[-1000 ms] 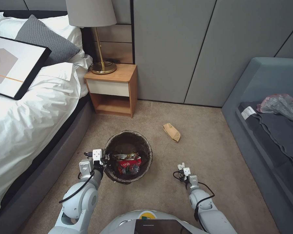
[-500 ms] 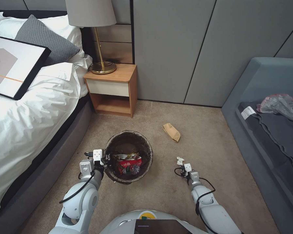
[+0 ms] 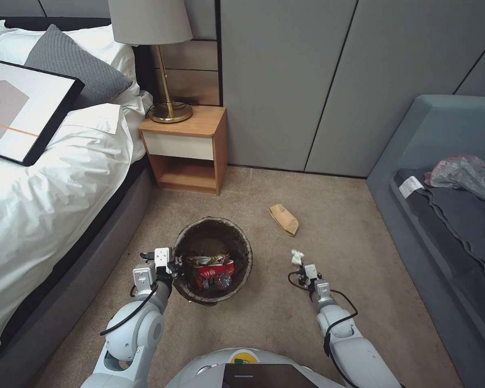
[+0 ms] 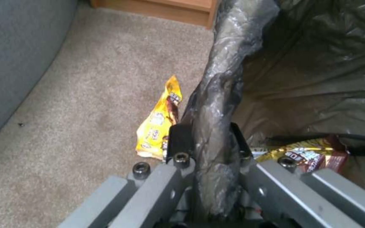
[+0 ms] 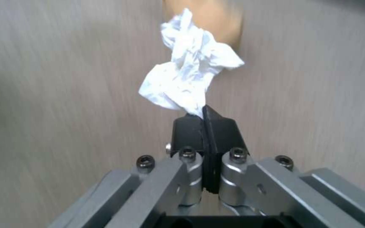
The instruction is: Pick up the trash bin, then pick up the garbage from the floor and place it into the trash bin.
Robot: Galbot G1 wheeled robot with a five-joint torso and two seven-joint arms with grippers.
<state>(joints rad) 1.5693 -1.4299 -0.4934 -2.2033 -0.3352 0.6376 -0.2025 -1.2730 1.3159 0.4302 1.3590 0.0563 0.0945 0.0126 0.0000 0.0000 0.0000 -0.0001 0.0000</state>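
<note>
The left gripper (image 4: 208, 139) is clamped on the bag-lined rim of the trash bin (image 3: 213, 258), which already holds wrappers and a cup. To the bin's right, the right gripper (image 5: 206, 122) pinches a white wad (image 5: 188, 84) above the carpet (image 3: 264, 318), near a tan paper (image 3: 284, 219).

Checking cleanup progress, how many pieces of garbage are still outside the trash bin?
3: a white wad pinched in the right end effector, a tan paper on the carpet, and a yellow wrapper on the floor beside the trash bin. The bin may hide more.
</note>
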